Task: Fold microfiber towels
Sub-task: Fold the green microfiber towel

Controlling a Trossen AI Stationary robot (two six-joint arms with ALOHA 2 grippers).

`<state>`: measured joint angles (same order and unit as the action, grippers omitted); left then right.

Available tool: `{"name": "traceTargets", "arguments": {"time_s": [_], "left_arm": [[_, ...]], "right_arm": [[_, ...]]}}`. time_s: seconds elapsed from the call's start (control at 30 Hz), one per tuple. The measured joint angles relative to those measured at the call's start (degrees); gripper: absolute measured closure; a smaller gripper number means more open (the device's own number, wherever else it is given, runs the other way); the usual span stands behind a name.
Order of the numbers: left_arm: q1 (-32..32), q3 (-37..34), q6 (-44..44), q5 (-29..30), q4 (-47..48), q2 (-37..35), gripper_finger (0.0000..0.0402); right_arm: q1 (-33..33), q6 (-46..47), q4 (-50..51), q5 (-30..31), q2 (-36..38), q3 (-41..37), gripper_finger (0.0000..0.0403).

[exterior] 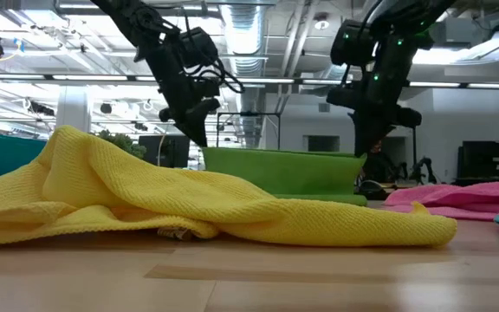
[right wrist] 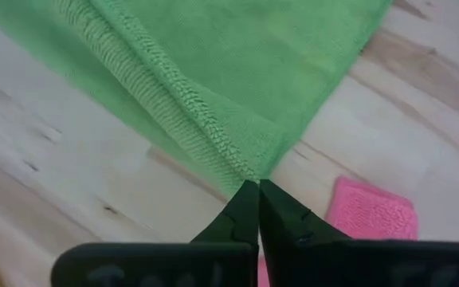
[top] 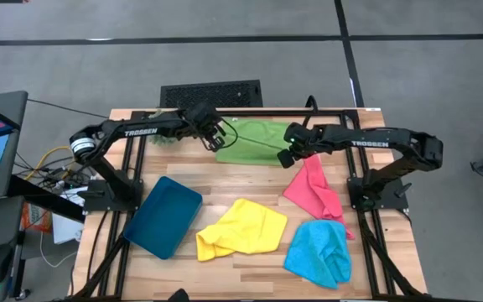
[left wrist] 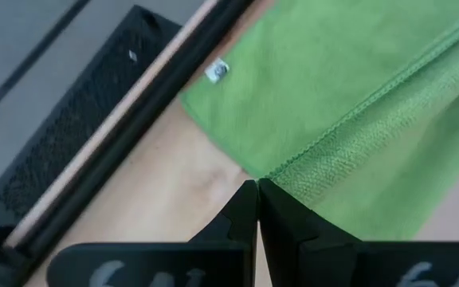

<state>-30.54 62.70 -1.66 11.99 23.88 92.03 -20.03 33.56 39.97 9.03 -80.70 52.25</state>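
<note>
- Step in hand, as I judge it: first fold of the green towel [top: 252,141], which lies at the far middle of the worktop [top: 233,189], its near edge raised off the wood.
- Left hand [top: 219,134]: fingers pinched shut on the green towel's near-left corner; the left wrist view shows the hem right at the fingertips.
- Right hand [top: 286,156]: likewise closed on the near-right corner, just beside the pink towel [top: 315,190].
- Low view: the lifted edge hangs roughly level between both hands.
- Yellow towel [top: 240,228], light blue towel [top: 320,252] and pink towel lie crumpled nearer the front; teal tray [top: 163,216] front left.
- Next move likely calls for carrying both corners together, evenly, across to the far edge, then releasing.
</note>
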Motion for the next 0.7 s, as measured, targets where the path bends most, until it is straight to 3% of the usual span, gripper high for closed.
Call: {"name": "traceTargets", "arguments": {"time_s": [0.4, 0.7], "left_arm": [[-2.5, -0.07, 0.58, -0.67, -2.24, -0.04, 0.0401], [-2.45, -0.07, 0.61, -1.75, -3.2, -0.04, 0.0401]], "right_arm": [[2.12, 1.87, 0.71, 0.98, 1.45, 1.94, 0.0383], [0.03, -0.43, 3.01, 2.7, 1.1, 1.73, 0.0384]]}}
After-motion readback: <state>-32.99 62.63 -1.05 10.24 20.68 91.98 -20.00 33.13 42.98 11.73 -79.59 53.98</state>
